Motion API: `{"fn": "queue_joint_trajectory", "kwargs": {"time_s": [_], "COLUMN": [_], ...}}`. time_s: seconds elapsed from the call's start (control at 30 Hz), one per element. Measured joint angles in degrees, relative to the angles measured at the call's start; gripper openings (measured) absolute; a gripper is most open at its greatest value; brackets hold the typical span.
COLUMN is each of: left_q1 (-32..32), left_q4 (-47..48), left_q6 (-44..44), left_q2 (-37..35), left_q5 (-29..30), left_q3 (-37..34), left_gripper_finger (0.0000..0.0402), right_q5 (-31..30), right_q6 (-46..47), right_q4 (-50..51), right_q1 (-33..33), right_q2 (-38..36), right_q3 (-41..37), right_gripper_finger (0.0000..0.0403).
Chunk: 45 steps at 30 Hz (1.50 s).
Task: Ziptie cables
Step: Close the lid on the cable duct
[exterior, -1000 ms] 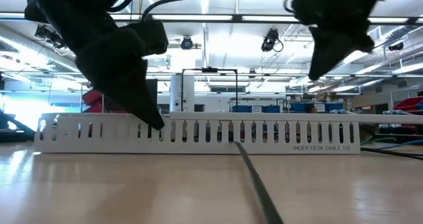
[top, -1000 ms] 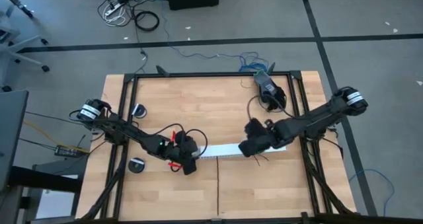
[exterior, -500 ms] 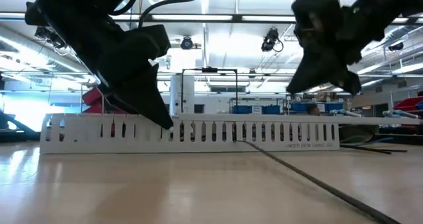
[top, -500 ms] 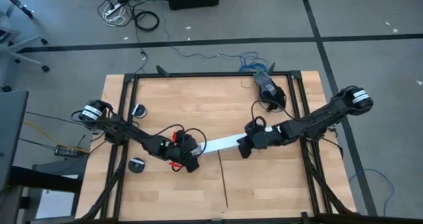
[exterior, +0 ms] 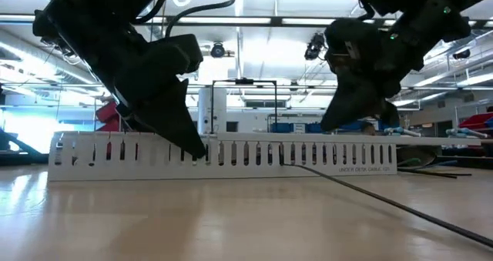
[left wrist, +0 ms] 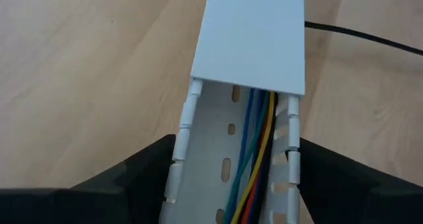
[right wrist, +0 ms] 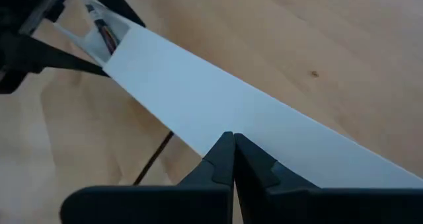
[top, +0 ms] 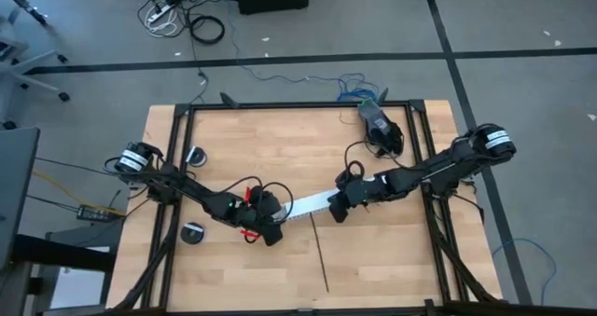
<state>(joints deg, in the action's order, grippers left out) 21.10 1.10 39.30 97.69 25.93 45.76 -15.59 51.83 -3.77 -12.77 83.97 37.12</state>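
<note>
A long white slotted channel (top: 308,205) lies slantwise on the wooden table, with a flat white cover (left wrist: 251,39) over most of its length. The cables (left wrist: 254,151), blue, green, yellow and orange wires, run inside its uncovered left end. The ziptie (top: 321,258), a thin black strip, lies flat on the table; its far end meets the channel's near wall (exterior: 282,164). My left gripper (top: 269,225) straddles the channel's left end. My right gripper (top: 336,211) is shut, with its tips on the cover near the channel's middle. My left gripper (left wrist: 236,148) has the channel's uncovered left end between its two fingers, one finger (left wrist: 155,164) against each slotted side wall (left wrist: 183,135). The fingers slant down from the table's left and lie along the channel. The channel rests on the table. My right gripper (right wrist: 232,139) sets its shut fingertips down on the flat top of the cover (right wrist: 218,98). It comes slanting down from the table's right. The cover sits on the channel, which rests on the table.
Two round black discs (top: 198,155) (top: 193,232) lie at the table's left. A black device (top: 378,122) with cords sits at the far right. Black frame rails (top: 280,106) edge the table. Bare wood (top: 252,279) spreads along the near side.
My right gripper has come down and gone toward the table's left along the channel, tilting to a shallower slant, and stays shut. The channel's right end has swung a little toward the far edge. The ziptie's near end has swung toward the table's right.
</note>
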Motion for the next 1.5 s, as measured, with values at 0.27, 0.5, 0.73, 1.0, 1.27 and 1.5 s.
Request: {"fn": "queue_joint_trajectory", "kwargs": {"time_s": [0.27, 0.5, 0.73, 1.0, 1.27, 1.5], "left_q1": [0.00, -0.09, -0.09, -0.11, -0.11, -0.11], "left_q4": [-0.33, -0.51, -0.48, -0.50, -0.52, -0.52], "left_q6": [-2.90, -4.45, -4.54, -4.62, -4.69, -4.65], "left_q2": [0.00, 0.00, 0.00, -0.02, -0.02, -0.02], "left_q5": [-1.81, -2.62, -2.82, -3.28, -3.32, -3.34], "left_q3": [0.00, 0.00, 0.00, 0.00, 0.00, 0.00], "left_gripper_finger": [0.0278, 0.0269, 0.0241, 0.0239, 0.0239, 0.0239], "right_q5": [3.40, 4.53, 5.90, 7.59, 9.46, 9.43], "right_q6": [0.42, 0.13, 0.07, -1.10, -2.38, -2.80], "right_q4": [-2.72, -4.30, -4.15, -4.64, -5.99, -6.48], "right_q1": [0.63, 0.76, 1.43, 2.40, 3.14, 3.14], "right_q2": [4.91, 6.52, 6.48, 6.55, 6.77, 6.87], "right_q3": [0.31, 0.32, 0.27, 0.15, 0.04, 0.00], "right_gripper_finger": [0.0000, 0.0000, 0.0000, 0.0000, 0.0000, 0.0000]}}
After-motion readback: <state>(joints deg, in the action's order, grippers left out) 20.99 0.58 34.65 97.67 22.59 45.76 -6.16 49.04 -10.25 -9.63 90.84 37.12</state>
